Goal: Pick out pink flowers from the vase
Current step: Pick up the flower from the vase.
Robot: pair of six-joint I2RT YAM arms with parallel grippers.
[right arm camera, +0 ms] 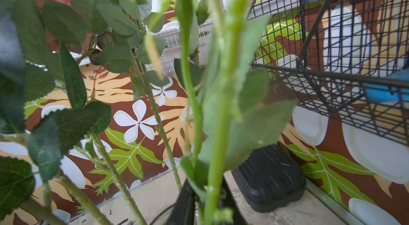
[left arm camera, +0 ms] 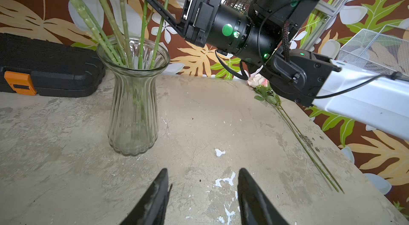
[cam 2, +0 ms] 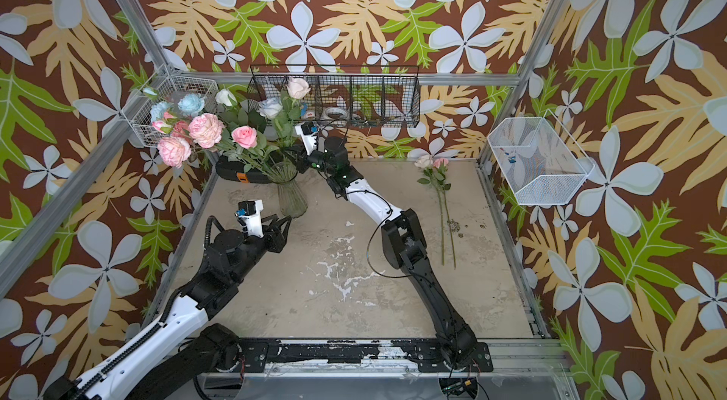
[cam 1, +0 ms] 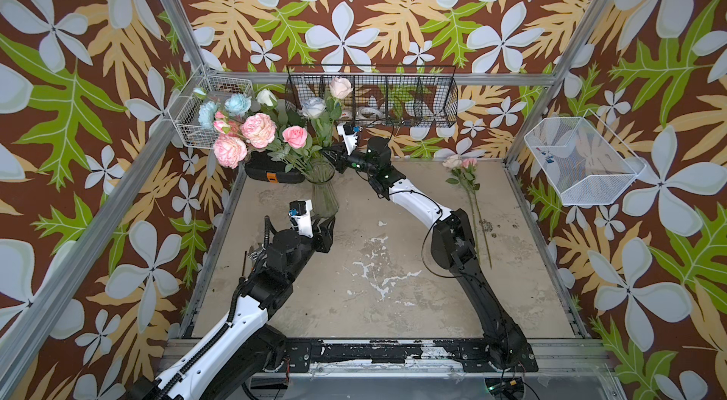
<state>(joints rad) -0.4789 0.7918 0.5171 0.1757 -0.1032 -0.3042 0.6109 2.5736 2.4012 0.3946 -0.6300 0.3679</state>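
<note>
1. While your right end effector [cam 1: 329, 153] was part open around an upright stem [right arm camera: 218, 124] just above the vase [cam 1: 324, 191], pink flowers [cam 1: 258, 130] stood in it.
2. Your left end effector [left arm camera: 202, 169] sat half-open, empty, near the vase.

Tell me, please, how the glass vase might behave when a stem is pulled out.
The vase is tall and narrow-waisted, its pink flowers leaning sideways, so it probably tips easily. Clear glass: likely slippery and fragile. The left gripper is not holding it.
</note>
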